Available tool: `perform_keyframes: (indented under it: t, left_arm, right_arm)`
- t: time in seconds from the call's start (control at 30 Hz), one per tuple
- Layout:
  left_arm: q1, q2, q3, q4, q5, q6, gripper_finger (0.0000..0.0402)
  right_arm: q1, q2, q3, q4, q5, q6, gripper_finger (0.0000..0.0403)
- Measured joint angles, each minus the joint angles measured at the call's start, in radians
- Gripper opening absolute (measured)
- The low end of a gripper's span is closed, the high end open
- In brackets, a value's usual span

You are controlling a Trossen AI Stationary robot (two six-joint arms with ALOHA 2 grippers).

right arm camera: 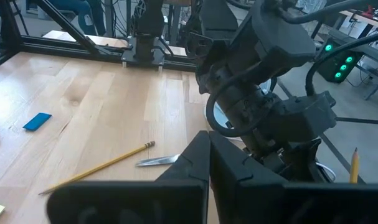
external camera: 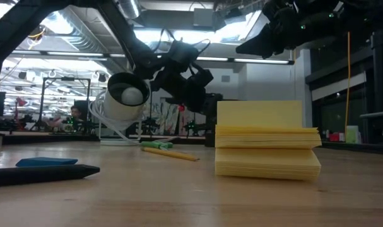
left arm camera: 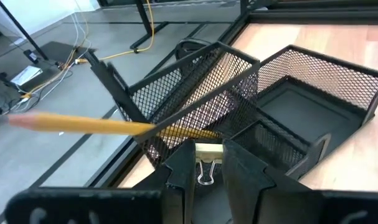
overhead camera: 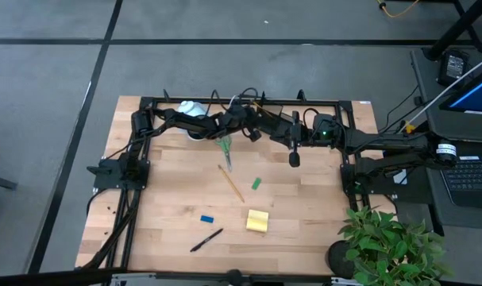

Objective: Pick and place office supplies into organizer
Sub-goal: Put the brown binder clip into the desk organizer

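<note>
Gripping binder clip, left hand point(left arm camera: 208, 163) above organizer point(left arm camera: 313, 99).

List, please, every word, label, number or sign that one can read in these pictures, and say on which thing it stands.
None can be read.
The square yellow sticky-note pad is blank.
The black mesh metal organizer bears no label.
The dark laptop at the table's side: its screen and keys are too small to read.

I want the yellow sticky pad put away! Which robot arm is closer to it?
Right. The right tool hangs over bare table, up and to the right of the sticky pad. The left tool is farther away, at the table's back edge, holding a binder clip over the organizer.
</note>
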Motion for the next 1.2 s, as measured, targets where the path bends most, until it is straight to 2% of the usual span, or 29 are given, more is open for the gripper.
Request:
perform_keyframes:
  t: [0.33,0.57,0.83,1.2]
  left_arm:
    - [-0.018,0.0,0.1,-0.145,-0.005,0.044,0.0065]
    - [-0.015,0.008,0.101,-0.121,-0.005,0.039,0.0065]
    - [-0.015,0.094,0.197,-0.168,-0.012,0.076,0.0065]
    - [-0.012,0.095,0.214,-0.207,-0.021,0.091,0.0065]
  right_arm:
    - [0.0,0.0,0.0,0.0,0.0,0.0,0.0018]
    - [0.0,0.0,0.0,0.0,0.0,0.0,0.0004]
    - [0.0,0.0,0.0,0.01,0.0,0.0,0.002]
    - [0.0,0.0,0.0,0.009,0.0,-0.008,0.0009]
